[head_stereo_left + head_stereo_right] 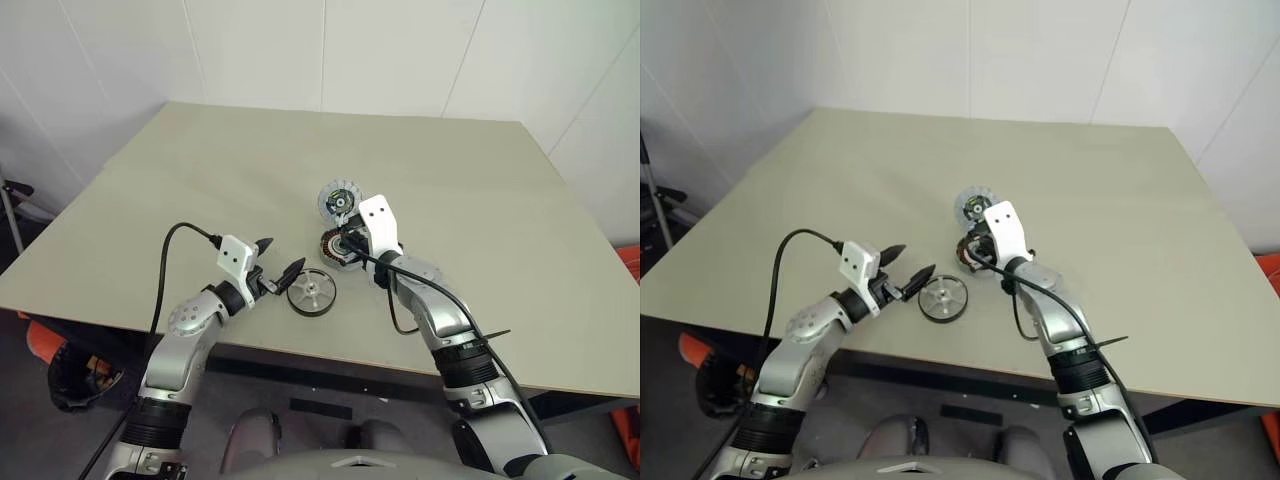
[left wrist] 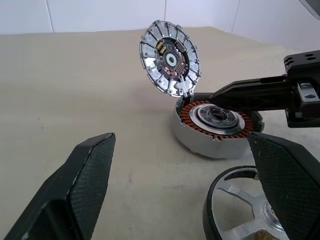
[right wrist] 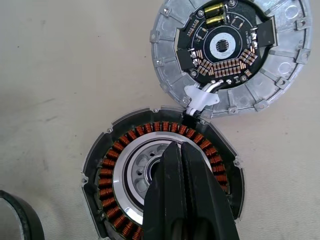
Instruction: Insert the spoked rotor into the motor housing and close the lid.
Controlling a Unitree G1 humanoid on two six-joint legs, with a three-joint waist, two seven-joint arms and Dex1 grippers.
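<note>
Right now your matte beige table point(image 1: 200, 180) carries three round parts near its front edge. Your motor housing point(image 3: 165, 175), a squat cup ringed with copper windings, sits axis-up, hinged to the ribbed grey lid point(image 3: 232, 52), which stands tilted open on its far side. Left of it, the silver spoked rotor point(image 1: 311, 293) lies flat. Your right gripper point(image 3: 184, 165) is clenched, tips over the housing's hub; your left gripper point(image 1: 278, 262) stands released beside the rotor.

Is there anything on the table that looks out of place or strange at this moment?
Nothing looks damaged or spilled. The lid stands open, tilted up at the far edge of the motor housing. The spoked rotor lies flat on the table, not yet inserted. The right gripper, jaws shut, points into the housing's centre hub.
</note>
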